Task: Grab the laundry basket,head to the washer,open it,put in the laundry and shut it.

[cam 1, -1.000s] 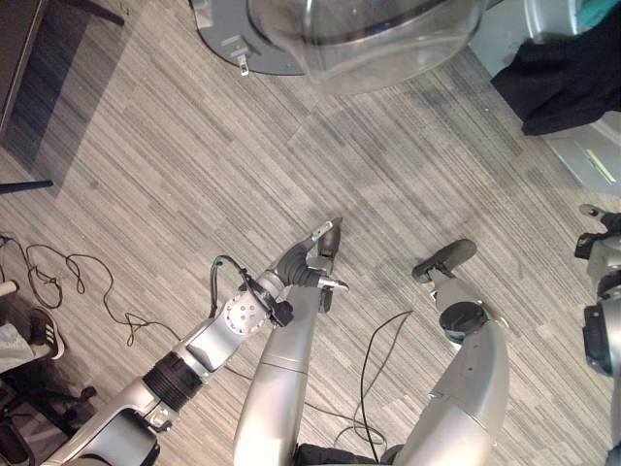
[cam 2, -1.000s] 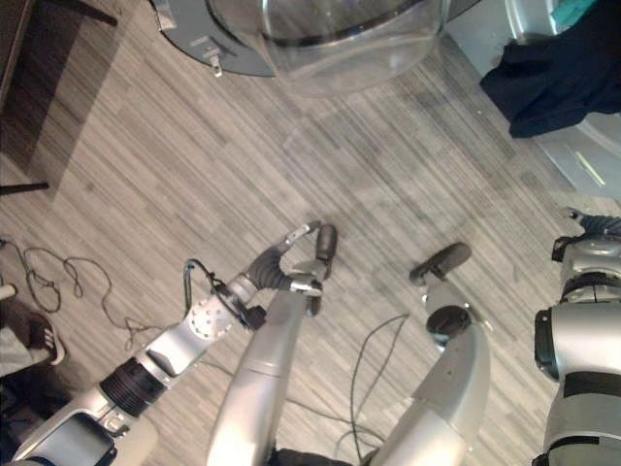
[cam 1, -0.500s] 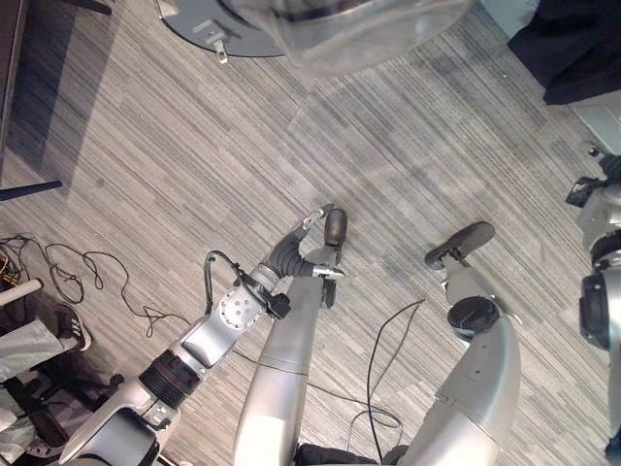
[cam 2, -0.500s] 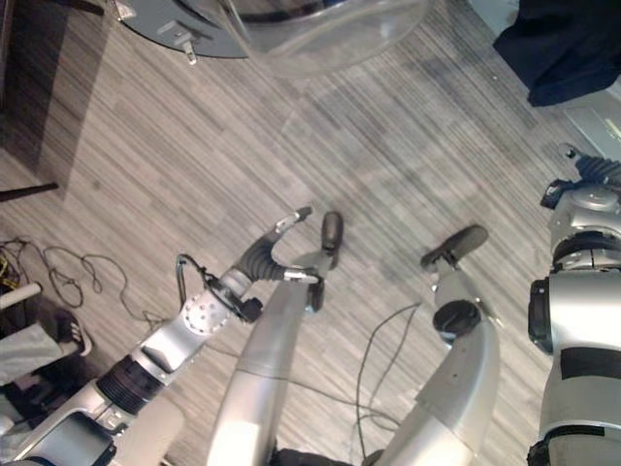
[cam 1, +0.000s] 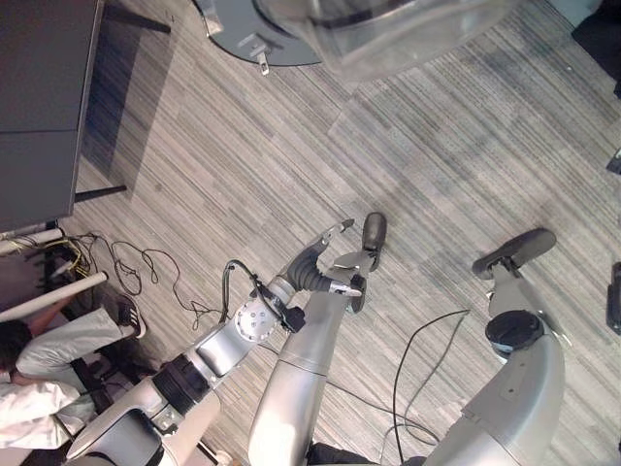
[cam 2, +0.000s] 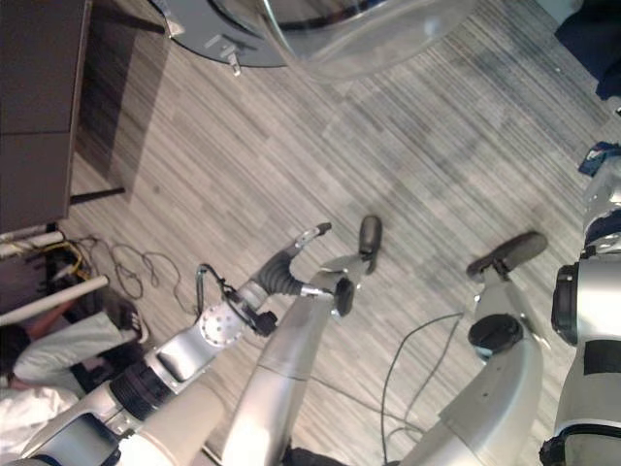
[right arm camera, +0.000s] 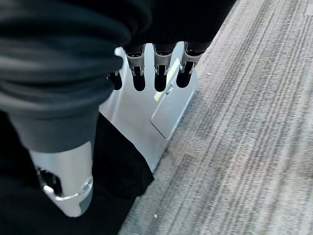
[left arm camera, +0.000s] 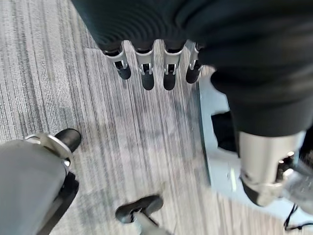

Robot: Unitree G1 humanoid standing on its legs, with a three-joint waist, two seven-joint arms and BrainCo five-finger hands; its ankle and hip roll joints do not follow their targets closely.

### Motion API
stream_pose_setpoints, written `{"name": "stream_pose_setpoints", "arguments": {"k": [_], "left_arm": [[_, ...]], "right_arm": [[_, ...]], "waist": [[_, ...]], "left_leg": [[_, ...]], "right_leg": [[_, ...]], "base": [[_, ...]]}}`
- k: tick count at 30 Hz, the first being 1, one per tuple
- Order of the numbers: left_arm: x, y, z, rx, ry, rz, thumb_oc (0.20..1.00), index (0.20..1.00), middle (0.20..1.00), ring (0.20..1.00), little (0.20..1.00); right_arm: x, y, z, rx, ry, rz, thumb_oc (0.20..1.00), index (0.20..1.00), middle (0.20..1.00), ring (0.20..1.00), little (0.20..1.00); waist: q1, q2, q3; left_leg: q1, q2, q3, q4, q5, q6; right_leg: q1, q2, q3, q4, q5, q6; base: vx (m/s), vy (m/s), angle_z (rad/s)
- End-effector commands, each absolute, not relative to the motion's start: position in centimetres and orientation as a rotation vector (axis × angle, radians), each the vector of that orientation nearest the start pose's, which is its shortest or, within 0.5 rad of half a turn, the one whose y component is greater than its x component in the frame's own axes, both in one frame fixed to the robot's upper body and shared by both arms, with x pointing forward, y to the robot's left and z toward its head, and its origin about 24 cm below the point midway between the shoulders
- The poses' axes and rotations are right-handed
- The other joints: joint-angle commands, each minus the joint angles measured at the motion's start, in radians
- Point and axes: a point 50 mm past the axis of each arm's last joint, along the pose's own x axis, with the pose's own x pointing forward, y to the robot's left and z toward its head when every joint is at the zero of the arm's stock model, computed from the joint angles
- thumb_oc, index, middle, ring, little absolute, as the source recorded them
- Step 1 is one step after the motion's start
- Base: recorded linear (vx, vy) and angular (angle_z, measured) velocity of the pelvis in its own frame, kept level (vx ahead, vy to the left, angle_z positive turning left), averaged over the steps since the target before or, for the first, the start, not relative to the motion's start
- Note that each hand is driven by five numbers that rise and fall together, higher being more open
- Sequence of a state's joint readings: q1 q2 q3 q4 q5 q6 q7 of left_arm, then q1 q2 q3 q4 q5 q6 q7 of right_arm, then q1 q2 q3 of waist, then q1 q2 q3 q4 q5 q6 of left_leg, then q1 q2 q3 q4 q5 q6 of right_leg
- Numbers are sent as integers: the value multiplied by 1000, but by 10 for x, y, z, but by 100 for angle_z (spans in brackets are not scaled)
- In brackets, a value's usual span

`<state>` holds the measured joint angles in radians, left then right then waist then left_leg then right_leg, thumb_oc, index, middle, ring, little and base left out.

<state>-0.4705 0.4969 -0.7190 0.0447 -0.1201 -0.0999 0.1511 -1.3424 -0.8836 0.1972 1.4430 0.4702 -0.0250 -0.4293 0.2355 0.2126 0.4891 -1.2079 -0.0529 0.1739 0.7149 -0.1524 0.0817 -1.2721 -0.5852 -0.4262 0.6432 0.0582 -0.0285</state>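
Both hands (cam 1: 325, 267) (right arm camera: 156, 68) empty, fingers relaxed.

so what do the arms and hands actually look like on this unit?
Silver-grey arm shells with round, screw-studded joints and a black ribbed collar above the left elbow. The left hand and right hand each have a dark ribbed cover over the back and wrist, silver fingers with dark rounded tips, and a thicker silver thumb.

The washer door (cam 1: 388, 34) stands open at the far edge of the floor (cam 1: 223, 165). A cabinet (cam 1: 44, 97) stands at far left. A seated person (cam 1: 39, 374) is at near left, beside loose cables (cam 1: 126, 267).
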Motion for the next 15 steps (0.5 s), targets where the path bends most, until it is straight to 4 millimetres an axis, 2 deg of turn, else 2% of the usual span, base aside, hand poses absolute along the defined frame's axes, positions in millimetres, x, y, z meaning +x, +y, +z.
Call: {"name": "stream_pose_setpoints", "arguments": {"k": [1,5,7,8,9,15], "left_arm": [[270,67,86,350,-286,-569,1000,1000,1000,1000,1000],[269,69,83,342,-274,-564,1000,1000,1000,1000,1000],[267,69,81,333,-268,-566,1000,1000,1000,1000,1000],[267,70,80,333,-266,-567,1000,1000,1000,1000,1000],[267,69,80,333,-267,-567,1000,1000,1000,1000,1000],[270,71,86,333,-293,-552,1000,1000,1000,1000,1000]], "right_arm": [[314,-427,258,-274,-62,-1129,1000,1000,1000,1000,1000],[316,-424,266,-275,-96,-1116,1000,1000,1000,1000,1000],[317,-423,270,-251,-118,-1102,476,476,476,476,476],[318,-422,271,-235,-124,-1096,373,373,373,373,373],[319,-421,271,-213,-134,-1084,200,200,200,200,200],[333,-405,267,-126,-199,-1006,200,200,200,200,200]], "waist": [[-28,121,-122],[-34,120,-124],[-35,115,-124],[-36,114,-123],[-38,113,-122],[-49,93,-109]], "left_leg": [[-52,13,-13,-93,-5,-63],[-43,15,6,-97,-9,-62],[-39,18,16,-99,-11,-60],[-38,18,18,-98,-12,-59],[-38,20,21,-97,-14,-58],[-26,27,27,-97,-18,-56]], "right_leg": [[-55,-24,83,176,-230,147],[-61,-16,104,161,-216,157],[-63,-9,111,151,-207,162],[-62,-10,110,149,-205,163],[-62,-8,111,148,-202,164],[-44,5,103,129,-192,164]], "base": [[20,57,-18],[14,39,-15],[10,19,-14],[8,8,-10],[11,3,-10],[1,-13,-7]]}}
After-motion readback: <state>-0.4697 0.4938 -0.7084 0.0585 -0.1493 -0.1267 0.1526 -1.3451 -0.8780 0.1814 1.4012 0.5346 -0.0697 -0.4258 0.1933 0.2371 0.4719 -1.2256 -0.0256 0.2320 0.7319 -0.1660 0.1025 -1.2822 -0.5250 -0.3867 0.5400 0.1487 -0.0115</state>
